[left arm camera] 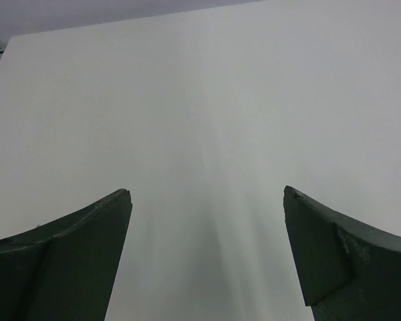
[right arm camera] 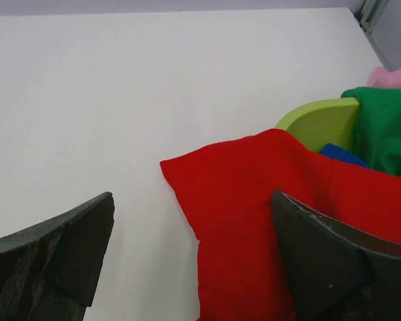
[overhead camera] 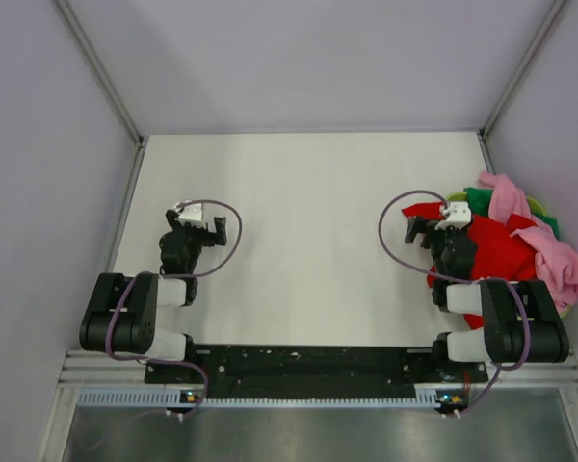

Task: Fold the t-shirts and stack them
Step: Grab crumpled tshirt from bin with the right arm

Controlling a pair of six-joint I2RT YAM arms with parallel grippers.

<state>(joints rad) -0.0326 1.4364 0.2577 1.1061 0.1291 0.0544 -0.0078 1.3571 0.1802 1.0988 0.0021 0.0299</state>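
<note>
Spreading wide over the white table point(left arm camera: 187, 100), the left gripper point(left arm camera: 207, 200) holds nothing: its dark fingers point(left arm camera: 73, 261) stand well apart, with only bare surface between and ahead of them.

The right gripper point(right arm camera: 194, 200) is likewise parted and grips no cloth. A corner of the red t-shirt point(right arm camera: 254, 200) lies flat in the gap between its fingers point(right arm camera: 334, 261), reaching up to the right-hand finger and away from the left-hand one. Whether that finger touches the fabric, I cannot tell. Just past the right-hand fingertip the red cloth drapes over the rim of the lime-green basket point(right arm camera: 317, 120). A sliver of the blue t-shirt point(right arm camera: 344, 155) shows at that rim, the dark green t-shirt point(right arm camera: 387, 127) is heaped beyond it, and the pink t-shirt point(right arm camera: 394, 75) peeks out farther off.

From the top view the whole pile sits just right of the right gripper's fingers — red in front, green and pink spilling over behind — well apart from the left gripper's.
</note>
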